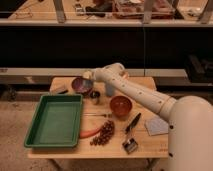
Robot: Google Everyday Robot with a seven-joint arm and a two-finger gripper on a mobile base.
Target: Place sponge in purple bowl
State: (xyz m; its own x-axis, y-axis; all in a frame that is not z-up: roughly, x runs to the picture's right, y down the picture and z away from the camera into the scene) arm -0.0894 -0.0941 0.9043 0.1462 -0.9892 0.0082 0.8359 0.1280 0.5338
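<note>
Green tray (55, 122), orange-brown bowl (121, 106), grapes (103, 133), carrot (90, 133) and grey-blue square (156, 125) sit on the table (95, 151).

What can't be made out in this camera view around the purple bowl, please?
- The hand, above the purple bowl's far rim: largely hidden by the arm's wrist, camera view.
- The sponge: only a pale patch by the hand; whether it is held is too small to tell.
- The grey-blue square: right part covered by the robot's body.
</note>
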